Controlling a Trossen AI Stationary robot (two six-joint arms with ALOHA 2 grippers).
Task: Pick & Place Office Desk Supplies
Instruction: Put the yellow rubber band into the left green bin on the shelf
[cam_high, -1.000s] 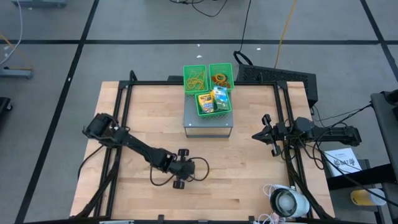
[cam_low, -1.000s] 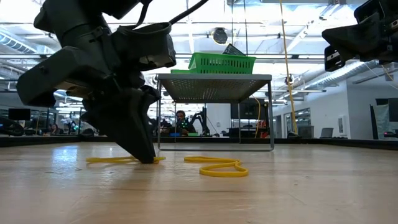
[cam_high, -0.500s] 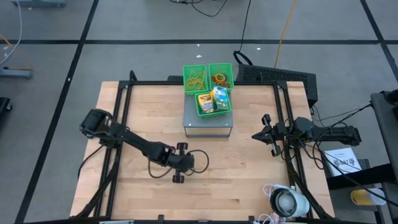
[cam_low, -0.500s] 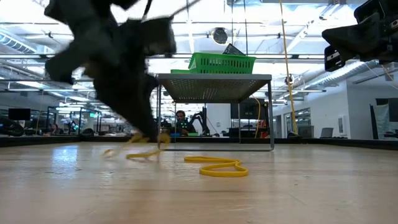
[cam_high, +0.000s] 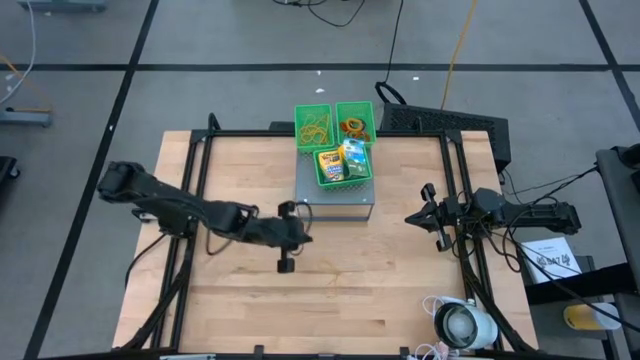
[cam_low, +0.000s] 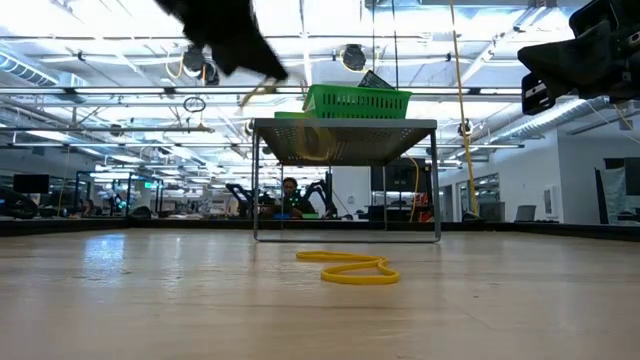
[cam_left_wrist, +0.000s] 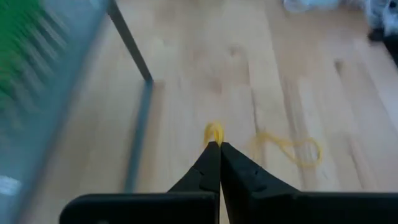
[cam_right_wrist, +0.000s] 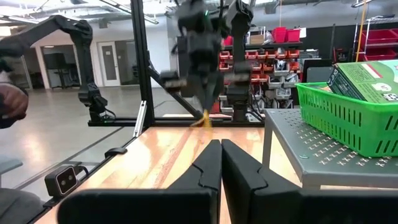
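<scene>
- With its two fingers pressed tight together, the left gripper (cam_left_wrist: 216, 144) pinches a yellow rubber band (cam_left_wrist: 213, 132) at its very tips; only a small loop of the band shows past the fingertips.
- Seen from above, the left gripper (cam_high: 300, 222) is raised over the table (cam_high: 240, 310), just beside the near left corner of the grey metal stand (cam_high: 335, 208).
- From table height, the same gripper (cam_low: 232, 35) is a dark blur high up, with the band (cam_low: 258, 93) trailing from it near the level of the stand's top (cam_low: 345, 124).
- From the right arm's camera, the left gripper (cam_right_wrist: 204, 111) hangs tips-down with the band (cam_right_wrist: 203, 119) dangling at them, clear of the wood.
- A second yellow rubber band (cam_low: 349, 267) lies flat on the table, twisted into a loose figure-eight; the left wrist camera shows it (cam_left_wrist: 288, 149) below and a little to the side of the gripper.
- On the stand sit green mesh bins (cam_high: 345, 170): one holds the crayon box (cam_high: 330, 165) and the green-white packet (cam_high: 355, 157), another a tangle of rubber bands (cam_high: 314, 126), another coloured rings (cam_high: 355, 127).
- The right gripper (cam_high: 431, 216) waits clenched and empty at the right edge of the table, well apart from the stand.
- A white round device (cam_high: 463, 324) sits at the table's near right corner.
</scene>
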